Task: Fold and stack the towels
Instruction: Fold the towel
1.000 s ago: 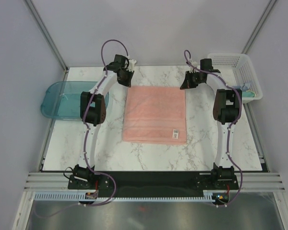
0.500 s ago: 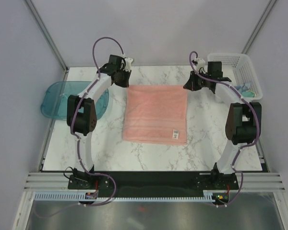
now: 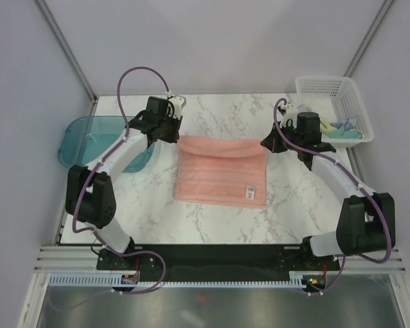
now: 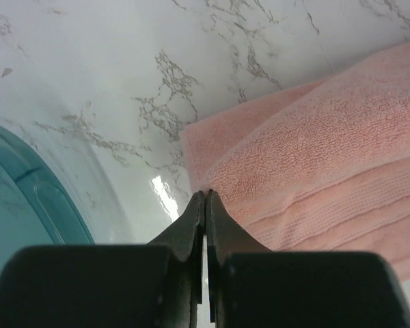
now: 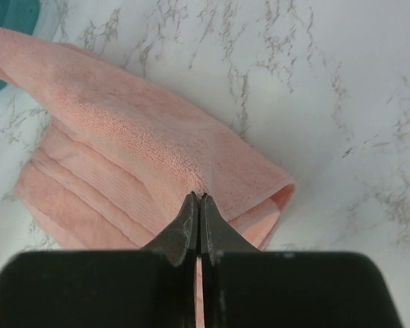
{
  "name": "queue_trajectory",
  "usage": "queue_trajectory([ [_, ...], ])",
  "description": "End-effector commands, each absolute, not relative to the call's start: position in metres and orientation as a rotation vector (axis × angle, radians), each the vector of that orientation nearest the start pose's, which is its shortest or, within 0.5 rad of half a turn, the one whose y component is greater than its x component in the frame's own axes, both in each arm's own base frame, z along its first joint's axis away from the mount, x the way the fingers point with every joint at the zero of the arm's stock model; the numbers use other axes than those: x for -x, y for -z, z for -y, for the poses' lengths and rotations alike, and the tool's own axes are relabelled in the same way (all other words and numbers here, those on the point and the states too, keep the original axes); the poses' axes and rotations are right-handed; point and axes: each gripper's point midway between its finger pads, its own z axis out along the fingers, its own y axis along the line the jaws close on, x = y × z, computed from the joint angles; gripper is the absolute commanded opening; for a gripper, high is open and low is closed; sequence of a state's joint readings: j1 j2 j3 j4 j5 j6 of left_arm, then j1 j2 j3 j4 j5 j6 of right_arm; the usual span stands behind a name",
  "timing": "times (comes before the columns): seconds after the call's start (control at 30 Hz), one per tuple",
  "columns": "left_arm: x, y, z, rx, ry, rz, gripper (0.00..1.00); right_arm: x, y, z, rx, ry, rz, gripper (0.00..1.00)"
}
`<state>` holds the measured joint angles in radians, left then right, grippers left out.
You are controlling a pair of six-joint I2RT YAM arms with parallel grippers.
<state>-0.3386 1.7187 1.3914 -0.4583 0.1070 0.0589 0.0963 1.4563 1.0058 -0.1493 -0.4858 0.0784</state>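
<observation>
Towel position: salmon-pink towel (image 3: 221,179) lies mid-frame on the marble table (image 3: 294,212), with its far edge raised and curled toward the bottom of the frame. A white tag (image 3: 249,191) shows near its lower right corner.
Left gripper: left gripper (image 4: 205,198) has its jaws pressed together, pinching the towel's far-left corner.
Right gripper: right gripper (image 5: 199,199) has its jaws likewise closed tight, nipping the far-right corner where the cloth doubles over.
Handling: the towel looks like soft, light, limp terry. It sags between the two grips, and I judge it will drape rather than hold a crease. It looks neither fragile nor slippery.
Where to hold: the two far corners, just inside the hem, seem best, with a level, even pull so the lifted edge lands straight.
Other towels: other towels (image 3: 346,130) sit bunched in the white mesh basket (image 3: 321,85) at upper right, with only pale yellow and blue scraps visible.
Hidden: how many layers each pinch holds cannot be told. The teal tray (image 3: 72,147) at left is partly covered by the left arm (image 3: 116,160).
</observation>
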Motion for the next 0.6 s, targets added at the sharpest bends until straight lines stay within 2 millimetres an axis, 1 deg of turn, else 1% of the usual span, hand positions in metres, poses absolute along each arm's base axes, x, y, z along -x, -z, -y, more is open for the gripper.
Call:
queue_trajectory([
  [0.0, -0.408, -0.164, 0.169, -0.466, 0.271, -2.256, 0.02, -0.371, -0.169, -0.128, 0.202, -0.626, -2.091, 0.00],
  [0.03, -0.394, -0.161, 0.171, -0.485, 0.277, -2.263, 0.02, -0.364, -0.168, -0.131, 0.199, -0.632, -2.093, 0.00],
  [0.07, -0.389, -0.161, 0.170, -0.440, 0.278, -2.270, 0.02, -0.358, -0.166, -0.131, 0.185, -0.628, -2.097, 0.00],
  [0.1, -0.384, -0.160, 0.169, -0.422, 0.264, -2.275, 0.02, -0.348, -0.166, -0.129, 0.165, -0.625, -2.094, 0.00],
  [0.13, -0.372, -0.161, 0.168, -0.423, 0.266, -2.270, 0.02, -0.342, -0.164, -0.129, 0.154, -0.618, -2.099, 0.00],
  [0.17, -0.367, -0.162, 0.168, -0.415, 0.266, -2.270, 0.02, -0.338, -0.165, -0.128, 0.133, -0.611, -2.094, 0.00],
  [0.2, -0.359, -0.154, 0.164, -0.400, 0.261, -2.289, 0.02, -0.331, -0.165, -0.126, 0.117, -0.605, -2.093, 0.00],
  [0.23, -0.355, -0.154, 0.163, -0.394, 0.260, -2.291, 0.02, -0.326, -0.163, -0.126, 0.088, -0.613, -2.106, 0.00],
  [0.27, -0.351, -0.158, 0.162, -0.387, 0.267, -2.280, 0.02, -0.323, -0.162, -0.126, 0.074, -0.616, -2.107, 0.00],
  [0.3, -0.344, -0.151, 0.161, -0.375, 0.273, -2.300, 0.02, -0.317, -0.158, -0.125, 0.050, -0.617, -2.116, 0.00],
  [0.37, -0.336, -0.144, 0.160, -0.364, 0.281, -2.324, 0.02, -0.308, -0.152, -0.129, 0.011, -0.656, -2.139, 0.00],
  [0.4, -0.327, -0.137, 0.159, -0.358, 0.291, -2.348, 0.02, -0.301, -0.143, -0.128, -0.014, -0.663, -2.163, 0.00],
  [0.43, -0.322, -0.133, 0.160, -0.360, 0.295, -2.358, 0.02, -0.296, -0.138, -0.129, -0.041, -0.677, -2.180, 0.00],
  [0.47, -0.318, -0.131, 0.160, -0.357, 0.297, -2.364, 0.02, -0.291, -0.134, -0.133, -0.085, -0.715, -2.193, 0.00],
  [0.5, -0.311, -0.126, 0.160, -0.349, 0.307, -2.374, 0.02, -0.282, -0.124, -0.136, -0.095, -0.738, -2.213, 0.00],
  [0.57, -0.302, -0.124, 0.163, -0.361, 0.321, -2.381, 0.02, -0.272, -0.116, -0.140, -0.109, -0.756, -2.232, 0.00],
])
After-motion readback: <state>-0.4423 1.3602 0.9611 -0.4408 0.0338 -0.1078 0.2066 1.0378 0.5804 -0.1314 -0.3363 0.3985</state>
